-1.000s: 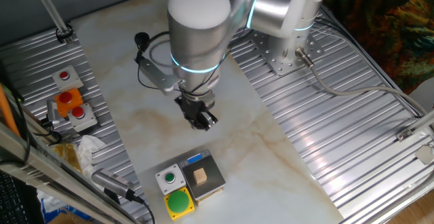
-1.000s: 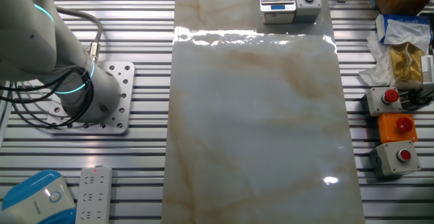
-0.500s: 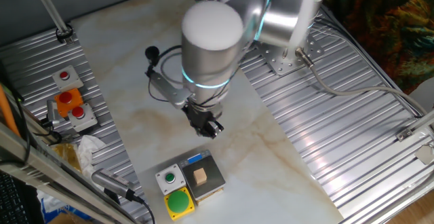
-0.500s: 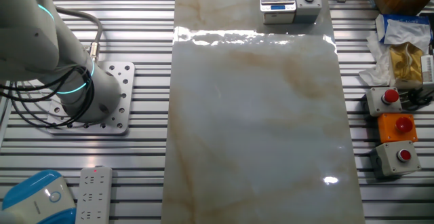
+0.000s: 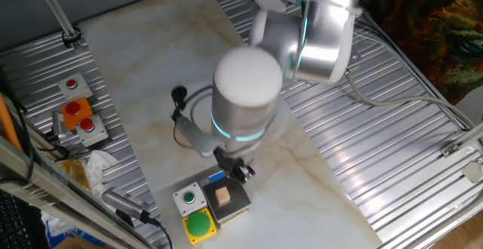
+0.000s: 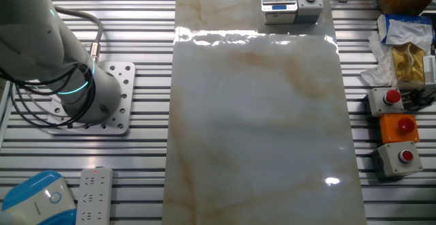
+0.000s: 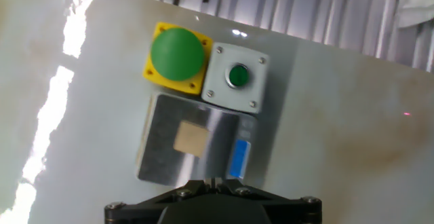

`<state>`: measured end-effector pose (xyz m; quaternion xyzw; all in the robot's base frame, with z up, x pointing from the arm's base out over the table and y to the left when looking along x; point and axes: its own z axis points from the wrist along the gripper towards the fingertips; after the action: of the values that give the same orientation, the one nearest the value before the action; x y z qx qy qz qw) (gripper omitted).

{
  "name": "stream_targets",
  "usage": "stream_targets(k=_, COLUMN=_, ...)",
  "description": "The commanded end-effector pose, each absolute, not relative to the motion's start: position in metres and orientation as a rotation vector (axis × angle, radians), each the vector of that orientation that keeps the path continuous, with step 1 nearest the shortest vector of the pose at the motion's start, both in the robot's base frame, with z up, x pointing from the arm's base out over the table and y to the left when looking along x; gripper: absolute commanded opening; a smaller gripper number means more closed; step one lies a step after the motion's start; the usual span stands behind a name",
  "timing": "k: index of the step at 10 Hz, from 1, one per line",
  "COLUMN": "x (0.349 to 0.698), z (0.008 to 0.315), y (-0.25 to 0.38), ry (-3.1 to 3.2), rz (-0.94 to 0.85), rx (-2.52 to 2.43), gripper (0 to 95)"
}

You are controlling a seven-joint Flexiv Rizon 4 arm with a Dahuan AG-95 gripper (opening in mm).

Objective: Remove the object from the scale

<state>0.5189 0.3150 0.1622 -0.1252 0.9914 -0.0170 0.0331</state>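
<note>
I see the cube (image 7: 192, 140) on the scale (image 7: 163, 166) at the worktop (image 5: 151, 68) edge — my tool (image 7: 211, 182) fingers pressed together, empty; no readable labels.

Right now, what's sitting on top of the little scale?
A tiny wooden cube sits on the scale, touching its plate. Nothing else is on it. What's beneath the cube is hidden.
</note>
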Motion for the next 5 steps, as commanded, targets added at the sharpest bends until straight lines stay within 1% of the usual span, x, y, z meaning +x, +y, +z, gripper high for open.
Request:
stream_targets(k=1, x=0.519, z=0.156, y=0.310, ry=3.046, rz=-0.044, rx=-0.375, gripper=0.0)
stream_targets(k=3, x=0.521, z=0.145, y=0.308, ry=3.053, rz=-0.015, rx=-0.332, gripper=0.0)
stream_targets(k=5, x=0.521, z=0.143, y=0.308, ry=3.059, rz=0.026, rx=-0.279, gripper=0.0)
